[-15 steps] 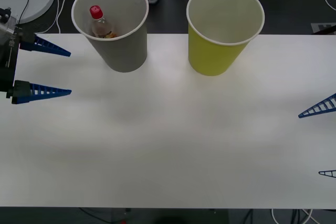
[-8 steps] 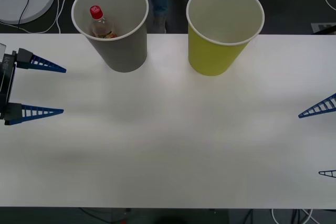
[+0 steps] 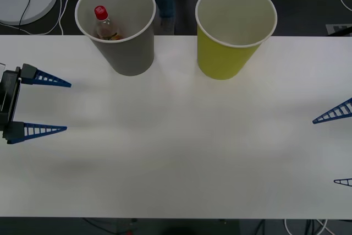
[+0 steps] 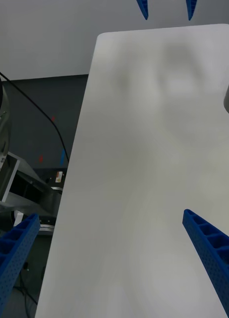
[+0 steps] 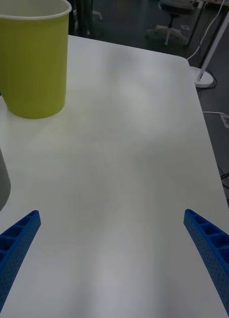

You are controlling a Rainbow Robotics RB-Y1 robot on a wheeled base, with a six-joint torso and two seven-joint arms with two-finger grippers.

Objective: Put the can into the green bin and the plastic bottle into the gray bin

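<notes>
On the white table (image 3: 176,152) stand 2 bins, flanked by spread, empty left gripper (image 3: 66,106) and right gripper (image 3: 350,149)

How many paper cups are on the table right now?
2. The gray bin stands at the table's far edge toward the robot's left, with the plastic bottle inside; the green bin stands to its right.

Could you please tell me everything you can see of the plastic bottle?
The plastic bottle is small and clear, with a red screw cap and a pinkish-orange label low on its body. It stands nearly upright inside the gray bin, against the wall on the robot's left, its cap below the bin's white rim. Its base is hidden by the bin. No pincer touches it.
</notes>
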